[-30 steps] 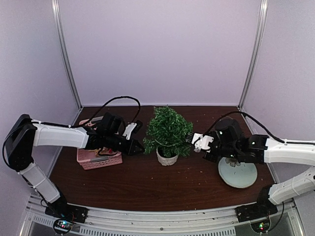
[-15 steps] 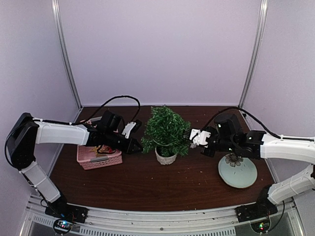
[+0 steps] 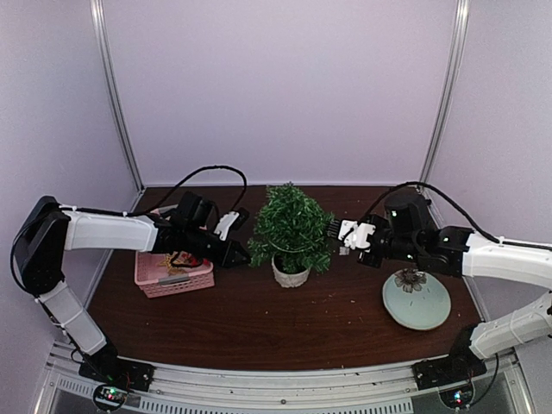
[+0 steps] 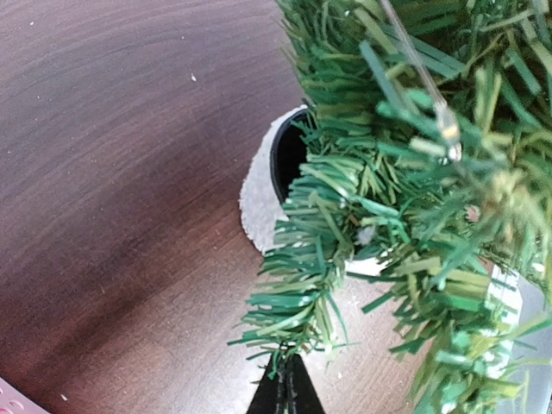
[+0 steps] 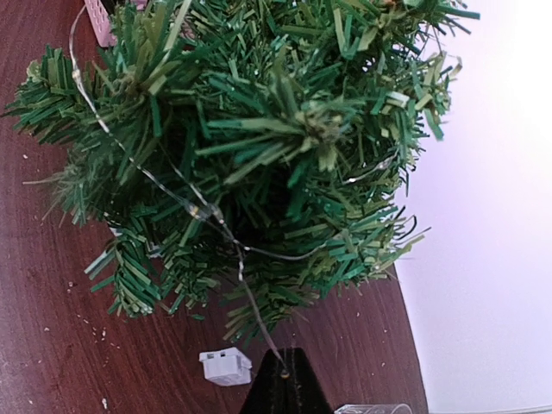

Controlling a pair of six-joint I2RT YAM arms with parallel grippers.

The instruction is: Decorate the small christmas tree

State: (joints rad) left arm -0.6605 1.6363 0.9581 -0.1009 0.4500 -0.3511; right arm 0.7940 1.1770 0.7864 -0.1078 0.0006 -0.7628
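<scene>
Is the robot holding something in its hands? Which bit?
The right hand pinches the thin light wire at the right side of the small christmas tree. The left hand is shut at a branch tip; a grip there cannot be told.

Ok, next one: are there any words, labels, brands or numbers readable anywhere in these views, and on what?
None can be read.
The tree, its white pot, the pink basket, the plate and the small white box show no lettering.
The dark flower-like mark on the plate is not text.
The thin wire through the tree carries no tag in view.
</scene>
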